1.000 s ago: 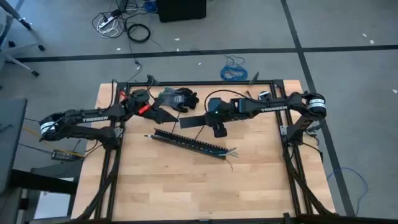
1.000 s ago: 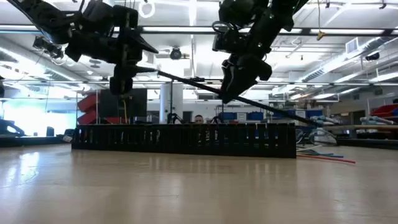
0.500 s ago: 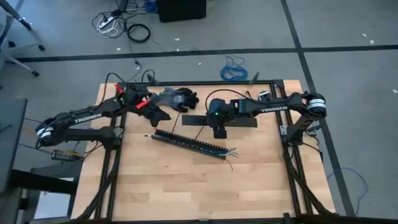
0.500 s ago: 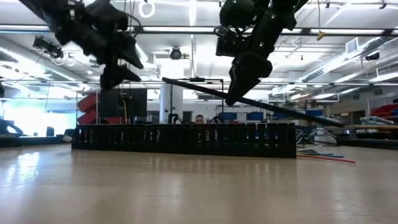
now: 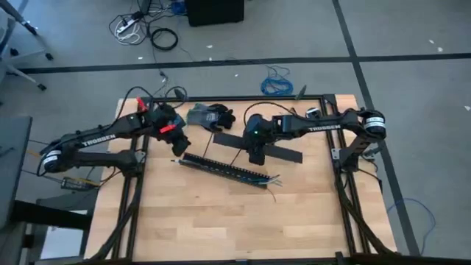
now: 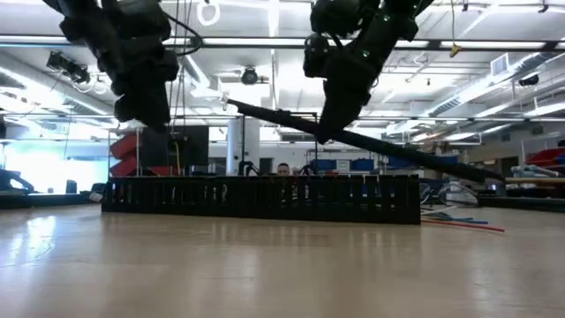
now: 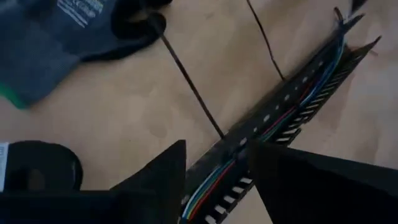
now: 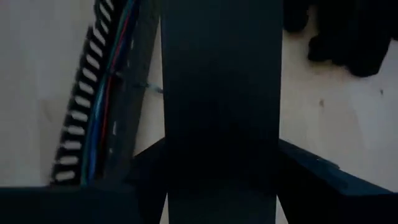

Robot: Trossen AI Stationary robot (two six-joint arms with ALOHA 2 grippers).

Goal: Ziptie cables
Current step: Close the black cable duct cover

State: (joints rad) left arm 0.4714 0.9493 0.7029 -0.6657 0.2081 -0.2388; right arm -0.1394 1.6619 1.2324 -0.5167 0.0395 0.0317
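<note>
A black slotted cable duct (image 5: pixel 221 168) lies slantwise on the wooden table, with the thin coloured cables (image 7: pixel 273 121) running inside it. Their ends (image 5: pixel 274 179) stick out at the duct's right end. My right gripper (image 5: pixel 254 153) is shut on a long flat black strip (image 5: pixel 283 151) above and just beyond the duct. My left gripper (image 5: pixel 175 143) hangs open over the duct's left end (image 7: pixel 214 149), touching nothing. In the low view the strip (image 6: pixel 397 155) slants above the duct (image 6: pixel 265 196). My right gripper pinches the flat black strip between its two fingers across its width (image 8: pixel 221 124), somewhat left of its middle. The fingers come from above, pointing down. The strip is lifted clear of the table and tilted, its left end (image 6: pixel 231 106) higher than its right end (image 6: pixel 494 179).
Dark work gloves (image 5: pixel 210 116) lie at the far side of the table between the two arms. Thin black zip ties (image 7: pixel 189 87) are threaded through the duct around the cables, their tails sticking out over the wood. A black metal frame (image 5: pixel 335 169) borders the table. The near half of the tabletop (image 5: pixel 235 221) is bare wood.
My left gripper has drawn away from the strip's left end toward the table's left and tipped its fingers downward over the duct's left end. My right gripper has kept hold of the strip, which has turned about over the table to lie closer to the duct's direction.
</note>
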